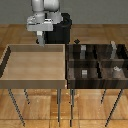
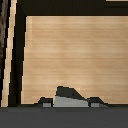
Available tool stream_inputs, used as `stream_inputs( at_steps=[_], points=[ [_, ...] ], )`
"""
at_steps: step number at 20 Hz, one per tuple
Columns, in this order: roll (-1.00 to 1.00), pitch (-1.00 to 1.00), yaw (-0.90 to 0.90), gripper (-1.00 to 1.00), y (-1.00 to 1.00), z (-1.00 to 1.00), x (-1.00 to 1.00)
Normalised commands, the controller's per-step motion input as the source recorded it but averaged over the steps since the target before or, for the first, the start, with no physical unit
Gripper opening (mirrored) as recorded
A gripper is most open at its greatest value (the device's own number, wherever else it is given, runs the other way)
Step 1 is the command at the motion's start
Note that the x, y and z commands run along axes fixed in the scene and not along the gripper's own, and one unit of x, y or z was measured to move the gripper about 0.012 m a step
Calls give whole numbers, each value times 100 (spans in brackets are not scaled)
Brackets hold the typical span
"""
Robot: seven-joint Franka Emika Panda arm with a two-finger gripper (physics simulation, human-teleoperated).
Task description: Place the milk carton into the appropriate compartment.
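Since the light wooden tray (image 1: 10, 82) at the exterior view's left is bare, nothing there awaits pickup. Over its far edge hangs the claw (image 1: 41, 41). In the wrist view the milk carton (image 2: 67, 100) sits between the fingers (image 2: 46, 104), touching both, so the claw looks closed on it and carries it clear of the tray floor. Dark divided tray (image 1: 95, 84) at the right holds the compartments. Judgement: transfer rightward is pending and the carton is not yet placed.

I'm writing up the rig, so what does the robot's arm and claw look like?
The arm is light grey-white with rounded, glossy segments, rising from a black base block. Its claw has a pale, boxy body with short dark fingers. No cables or markings are discernible at this resolution.
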Motion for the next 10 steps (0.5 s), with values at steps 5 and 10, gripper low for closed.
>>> stream_inputs(
  at_steps=[5, 10],
  points=[
    [0, 0, 0, -100, 100, 0, 0],
    [0, 0, 0, -100, 100, 0, 0]
  ],
)
